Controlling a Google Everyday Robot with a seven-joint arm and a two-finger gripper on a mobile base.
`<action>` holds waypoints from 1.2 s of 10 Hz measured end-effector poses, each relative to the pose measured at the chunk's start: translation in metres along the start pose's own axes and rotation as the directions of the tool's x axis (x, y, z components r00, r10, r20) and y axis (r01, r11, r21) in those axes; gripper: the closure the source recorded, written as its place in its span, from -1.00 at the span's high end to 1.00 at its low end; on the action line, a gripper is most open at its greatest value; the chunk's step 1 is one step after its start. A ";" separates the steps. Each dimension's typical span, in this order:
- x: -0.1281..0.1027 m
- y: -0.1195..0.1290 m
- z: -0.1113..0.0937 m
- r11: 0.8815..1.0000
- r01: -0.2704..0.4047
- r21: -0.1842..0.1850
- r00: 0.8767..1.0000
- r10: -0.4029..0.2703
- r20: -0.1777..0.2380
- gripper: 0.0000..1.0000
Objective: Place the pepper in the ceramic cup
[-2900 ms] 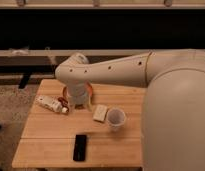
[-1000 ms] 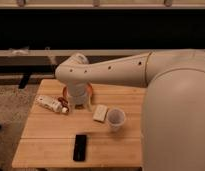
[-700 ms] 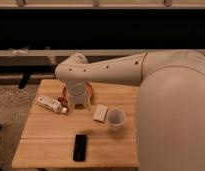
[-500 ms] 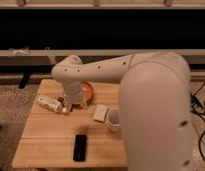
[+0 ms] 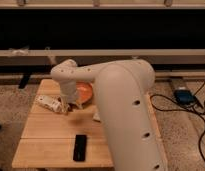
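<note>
Pepper (image 5: 66,107): taken to be the small dark reddish patch at the left-centre of the wooden worktop (image 5: 43,136), though it is too indistinct to identify with certainty; it appears roundish, with no long axis that would dictate an approach direction. It lies at the right end of the white bottle (image 5: 48,103), which rests on its side, and directly at the tip of the gripper (image 5: 70,102). The gripper hangs low over the worktop, with the patch at roughly 7 o'clock from it and apparently touching or just beside it. The gripper is partly apart, not clamped on the pepper. The orange bowl (image 5: 85,92) sits at 2 o'clock from the gripper, just beside it and partly covered by the forearm. A flat black device (image 5: 80,147) lies at 6 o'clock, well apart, near the front edge. A pale scrap (image 5: 96,116) shows at 4 o'clock, against the edge of the robot's arm (image 5: 123,105). Ceramic cup: not visible; the bulky arm screens the whole right part of the worktop, so the cup is judged to stand behind it, somewhere between 3 and 4 o'clock from the gripper. The coming move therefore turns on a rightward carry from the bottle's end, past the bowl, toward that screened area; the single arm serves both ends of it.
</note>
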 end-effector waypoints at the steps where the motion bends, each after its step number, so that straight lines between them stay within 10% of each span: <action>1: -0.001 -0.002 0.003 1.000 0.012 -0.006 1.000 -0.012 -0.009 0.30; 5: -0.005 -0.002 0.022 0.997 0.078 -0.010 0.996 -0.078 -0.031 0.30; 12: -0.038 -0.011 0.033 0.984 0.148 0.098 0.988 -0.151 0.021 0.30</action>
